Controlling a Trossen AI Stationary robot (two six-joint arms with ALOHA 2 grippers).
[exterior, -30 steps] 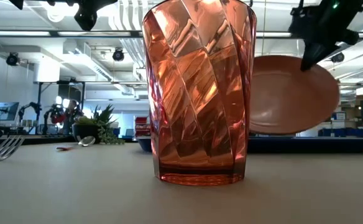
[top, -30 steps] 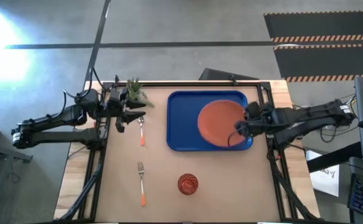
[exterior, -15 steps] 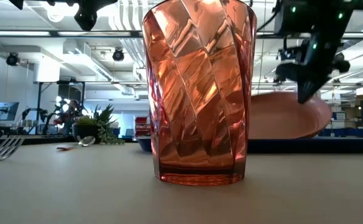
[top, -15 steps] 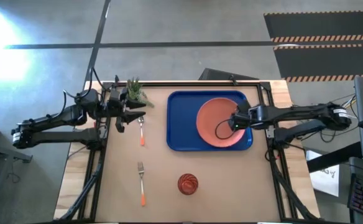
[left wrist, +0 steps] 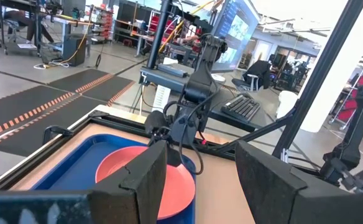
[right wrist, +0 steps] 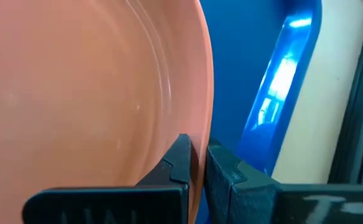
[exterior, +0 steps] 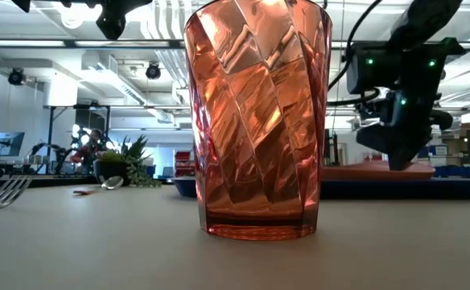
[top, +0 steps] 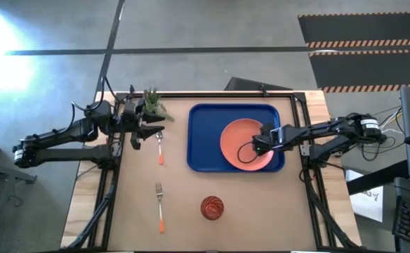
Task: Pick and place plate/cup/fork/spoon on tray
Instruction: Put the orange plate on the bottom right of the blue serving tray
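The right tool (top: 255, 145) is pinched nearly shut on the rim of the large round salmon-pink plate (top: 241, 145), its two dark fingers (right wrist: 180, 163) clamping the thin edge between them. It grips the side of the plate nearest its own arm, probably because a rim pinch is the only purchase a flat dish offers. The plate lies inside the bright blue rectangular plastic tray (top: 202, 140), low and close to flat in the low view (whether it is fully resting on the tray floor I cannot tell). Judging by this, the plate step is close to release.

The left tool (top: 154, 128), fingers partly open and holding nothing, waits near the worktop's (top: 184, 211) far left corner, just above the orange-handled spoon (top: 160, 147). The orange-handled fork (top: 160, 206) and the small dark red patterned cup (top: 212, 206) lie on the near part of the worktop, outside the tray
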